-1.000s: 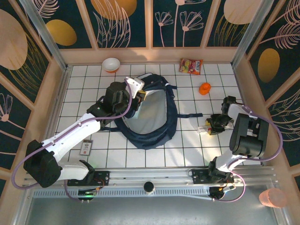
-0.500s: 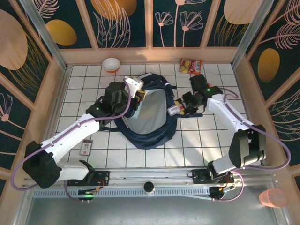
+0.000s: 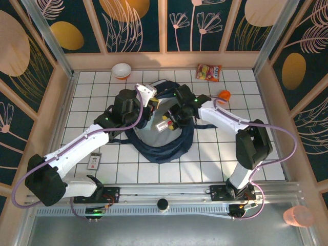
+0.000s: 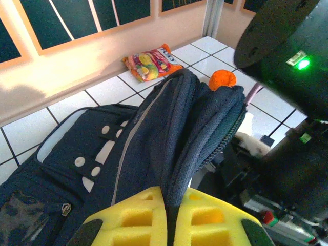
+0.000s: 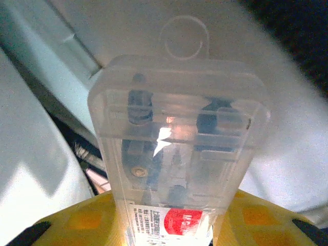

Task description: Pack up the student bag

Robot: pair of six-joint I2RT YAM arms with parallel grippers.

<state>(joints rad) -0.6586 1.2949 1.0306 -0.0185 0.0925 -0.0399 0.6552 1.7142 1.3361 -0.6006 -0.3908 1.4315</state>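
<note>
Top external view: the large navy-blue fabric student bag lies open in the middle of the white-tiled desk. The left end effector is clamped tight on the bag's upper rim. The right end effector grips a clear plastic blister pack above the opening. A colourful snack packet lies well apart.
</note>
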